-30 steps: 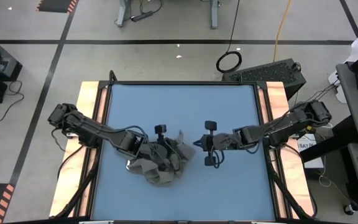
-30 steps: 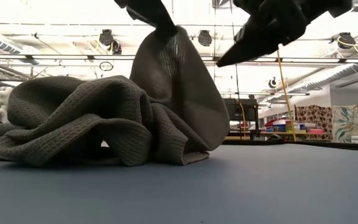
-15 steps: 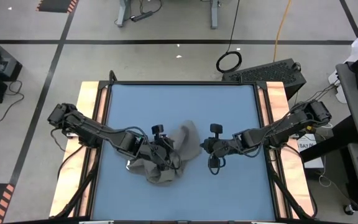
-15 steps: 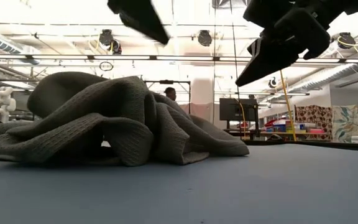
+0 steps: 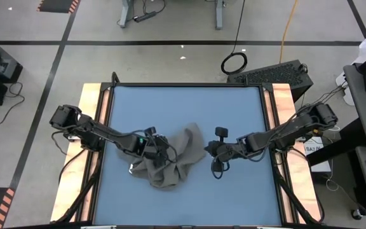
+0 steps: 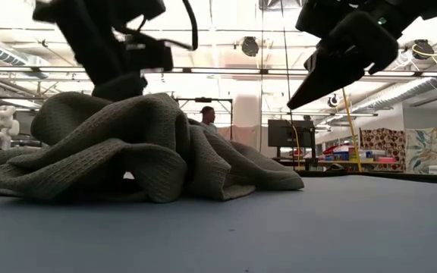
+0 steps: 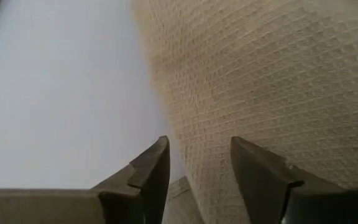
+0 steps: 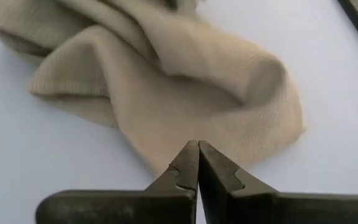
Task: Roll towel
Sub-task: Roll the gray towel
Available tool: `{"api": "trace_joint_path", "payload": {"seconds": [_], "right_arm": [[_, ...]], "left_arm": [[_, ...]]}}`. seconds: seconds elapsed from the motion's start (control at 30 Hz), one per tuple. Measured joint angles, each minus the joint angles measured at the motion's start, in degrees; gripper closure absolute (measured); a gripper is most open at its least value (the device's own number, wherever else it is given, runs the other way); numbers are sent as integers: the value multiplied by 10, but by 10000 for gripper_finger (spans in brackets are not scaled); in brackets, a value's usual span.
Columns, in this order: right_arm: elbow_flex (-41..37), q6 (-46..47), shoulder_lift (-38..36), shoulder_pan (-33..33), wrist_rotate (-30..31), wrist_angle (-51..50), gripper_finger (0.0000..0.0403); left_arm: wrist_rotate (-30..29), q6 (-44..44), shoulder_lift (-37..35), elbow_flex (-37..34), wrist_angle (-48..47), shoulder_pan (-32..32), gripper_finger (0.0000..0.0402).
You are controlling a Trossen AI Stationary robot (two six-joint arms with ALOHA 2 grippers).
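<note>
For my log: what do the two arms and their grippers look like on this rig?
Both arms are dark, jointed, with black cables looped near the wrists. The left gripper has two dark wedge-shaped fingers with angled tips. The right gripper has the same dark fingers, notched along their inner edges. A small green light shows near the left wrist.

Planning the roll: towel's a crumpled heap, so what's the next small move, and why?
Probably lower the open left gripper onto the towel edge beside it and pinch, to start spreading the cloth flat. The towel lies bunched in folds on the blue table, held by neither arm; the right gripper is shut and empty, just short of it.
</note>
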Motion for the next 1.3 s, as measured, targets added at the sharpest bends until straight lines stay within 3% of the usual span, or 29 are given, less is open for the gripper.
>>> {"api": "trace_joint_path", "payload": {"seconds": [0.13,0.3,0.37,0.53,0.67,0.73,0.93,1.1,1.3], "right_arm": [[0,-1,20,0,6,25,403],[0,12,41,0,7,28,403],[0,16,47,0,7,33,403],[0,36,53,0,7,35,403],[0,48,53,0,7,40,403],[0,53,53,0,7,40,403],[0,52,53,0,7,57,403],[0,35,53,0,7,61,403],[0,21,53,-1,7,60,403]], "left_arm": [[54,25,0,-57,106,16,270],[40,55,0,-71,122,32,370],[22,74,0,-71,123,40,392],[-44,141,-15,-71,109,78,393],[-44,160,-41,-70,120,117,397],[-8,161,-49,-70,125,132,396],[179,130,-51,-70,131,144,395],[212,103,-44,-83,100,126,371],[219,50,-44,-105,103,102,300]]}}
